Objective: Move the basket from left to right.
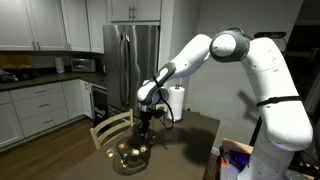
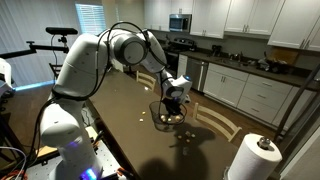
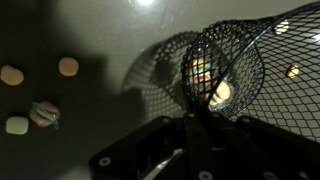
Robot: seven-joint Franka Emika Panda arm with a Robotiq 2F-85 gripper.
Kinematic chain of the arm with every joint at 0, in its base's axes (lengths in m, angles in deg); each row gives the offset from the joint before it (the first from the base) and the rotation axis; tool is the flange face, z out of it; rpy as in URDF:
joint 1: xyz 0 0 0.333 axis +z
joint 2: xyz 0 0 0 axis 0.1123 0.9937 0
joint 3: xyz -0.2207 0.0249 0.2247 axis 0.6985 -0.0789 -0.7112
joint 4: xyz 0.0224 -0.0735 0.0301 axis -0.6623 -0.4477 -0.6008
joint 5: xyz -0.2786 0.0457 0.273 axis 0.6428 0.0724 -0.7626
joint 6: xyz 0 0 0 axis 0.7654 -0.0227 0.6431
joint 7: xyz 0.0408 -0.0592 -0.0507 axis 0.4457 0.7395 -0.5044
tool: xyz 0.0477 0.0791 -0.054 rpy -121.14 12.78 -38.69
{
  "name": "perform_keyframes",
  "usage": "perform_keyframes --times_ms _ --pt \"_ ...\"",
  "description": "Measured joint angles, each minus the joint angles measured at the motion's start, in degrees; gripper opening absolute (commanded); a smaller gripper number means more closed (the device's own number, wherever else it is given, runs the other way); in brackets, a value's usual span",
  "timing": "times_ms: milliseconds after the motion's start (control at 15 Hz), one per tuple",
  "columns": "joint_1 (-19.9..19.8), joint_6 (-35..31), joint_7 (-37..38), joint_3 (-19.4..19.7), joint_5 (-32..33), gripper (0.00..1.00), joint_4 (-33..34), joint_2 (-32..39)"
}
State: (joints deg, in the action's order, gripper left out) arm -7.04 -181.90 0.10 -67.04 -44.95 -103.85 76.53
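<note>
Seen from the wrist, the left of the dark worktop has a few small yellowish pieces lying loose, each apart from the others. To their right is the basket, dark wire mesh, tipped so its round mouth faces the camera. Several pieces show through the mesh. The gripper comes in from the bottom edge, its jaws drawn nearly together on the basket's rim, with the wire pinched between them.

In an exterior view, a wooden chair stands at the left side of the worktop. The basket is just beside it, near the front corner, with the gripper pointing down at a slant onto its upper edge. Further right, behind them, is an upright white paper-towel roll, and then the white arm arches over to its base.

In an exterior view from the opposite side, the arm reaches in from the left. The basket hangs at the gripper over the middle of the worktop. I cannot tell whether its bottom touches the surface.
</note>
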Motion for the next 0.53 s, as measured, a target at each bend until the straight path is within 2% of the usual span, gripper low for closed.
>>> perform_keyframes --times_ms 533 --pt "-3.03 -6.32 -6.27 -0.45 -1.75 0.04 -4.85 -0.65"
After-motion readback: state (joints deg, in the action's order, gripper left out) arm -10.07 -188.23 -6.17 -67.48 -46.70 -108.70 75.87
